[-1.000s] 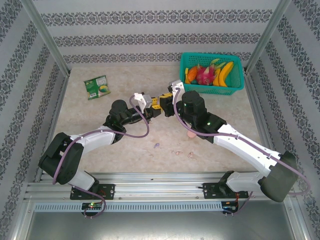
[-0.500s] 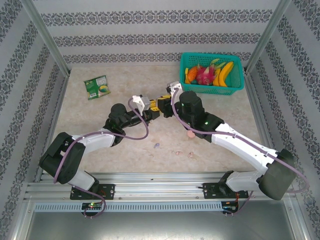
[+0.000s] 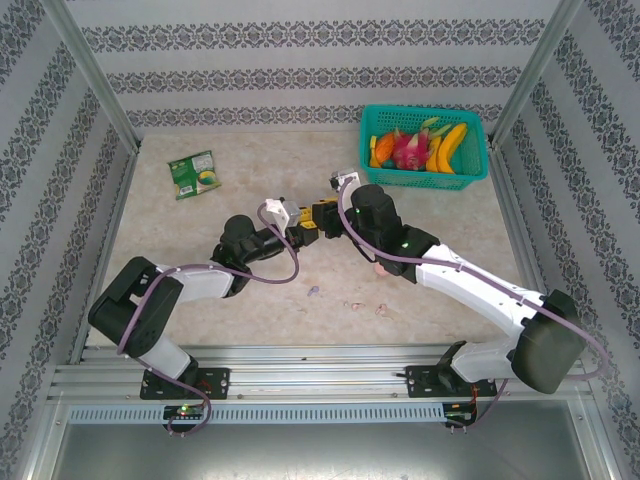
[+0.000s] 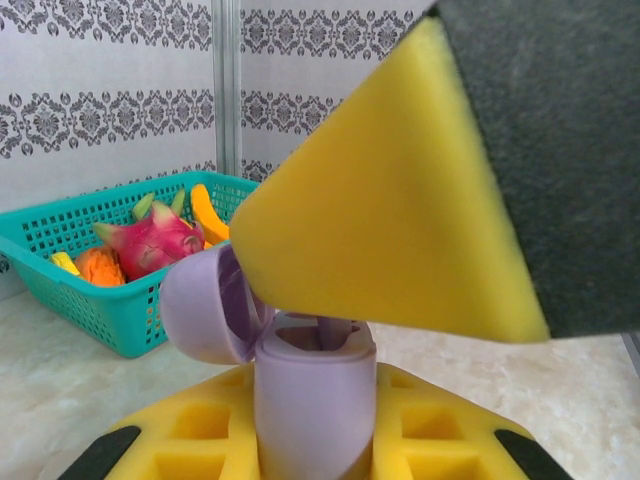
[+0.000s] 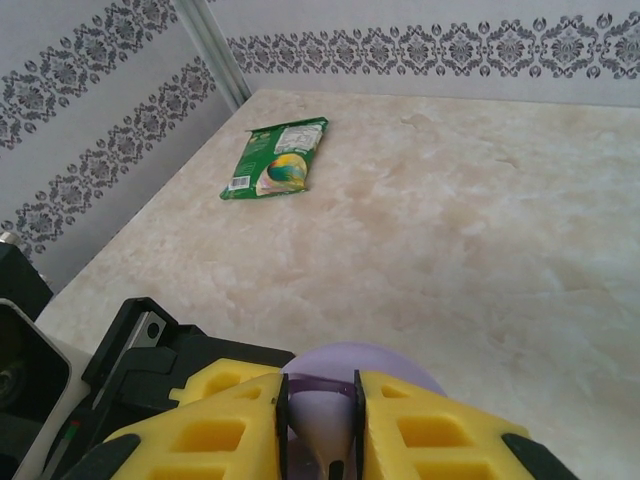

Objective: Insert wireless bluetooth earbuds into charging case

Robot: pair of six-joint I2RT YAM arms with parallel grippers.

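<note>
Seating a lilac earbud (image 5: 322,428) in the open case (image 4: 315,400) clamped by the left fingers (image 4: 450,425): hold the right fingers (image 5: 440,430), narrowly parted round it (grip unclear), square over the socket; spare earbuds (image 3: 353,304) lie on the surface (image 3: 280,150).

**Teal basket (image 3: 425,181) and green packet (image 3: 193,174) on the far side of the worktop (image 3: 250,150)**

The teal basket sits at the far right corner of the beige, marble-patterned worktop, close to the back wall. It holds a pink dragon fruit (image 3: 408,150), yellow bananas (image 3: 452,145) and an orange fruit (image 3: 380,152). The green packet lies flat near the far left corner, well apart from the basket. Striped damask wallpaper (image 3: 300,70) lines the walls around the worktop, and a slanted metal post (image 3: 90,80) rises at the far left corner.
</note>
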